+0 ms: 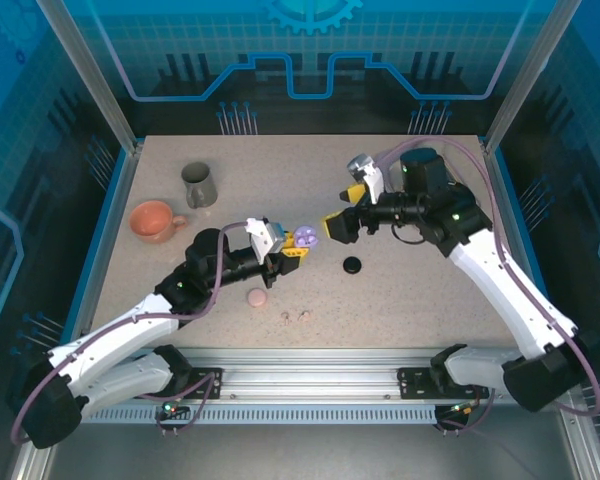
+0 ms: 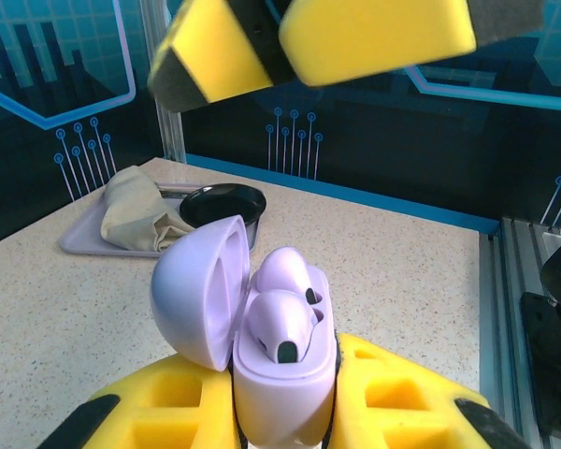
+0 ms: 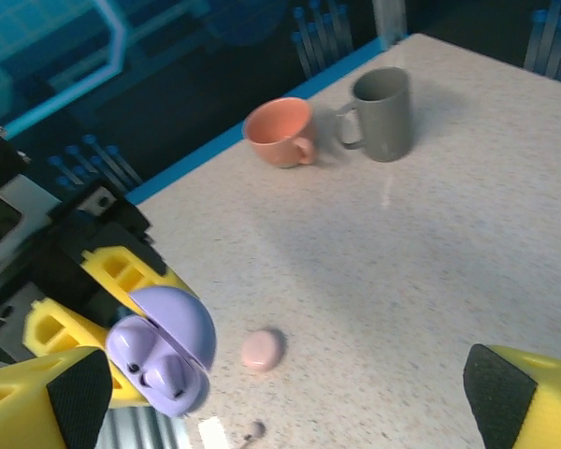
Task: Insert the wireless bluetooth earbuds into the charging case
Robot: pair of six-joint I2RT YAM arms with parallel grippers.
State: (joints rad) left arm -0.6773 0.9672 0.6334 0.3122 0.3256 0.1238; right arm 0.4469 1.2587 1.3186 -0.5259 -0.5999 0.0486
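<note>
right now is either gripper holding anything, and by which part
The left gripper holds the open lavender charging case by its lower body, lid free, both lavender earbuds seated. The right gripper is open and holds nothing.

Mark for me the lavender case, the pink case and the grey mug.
lavender case [image 2: 282, 400], left wrist view, on the front of its base.
pink case [image 3: 261, 350], right wrist view, on its closed top.
grey mug [image 3: 385, 117], right wrist view, on its side wall.
</note>
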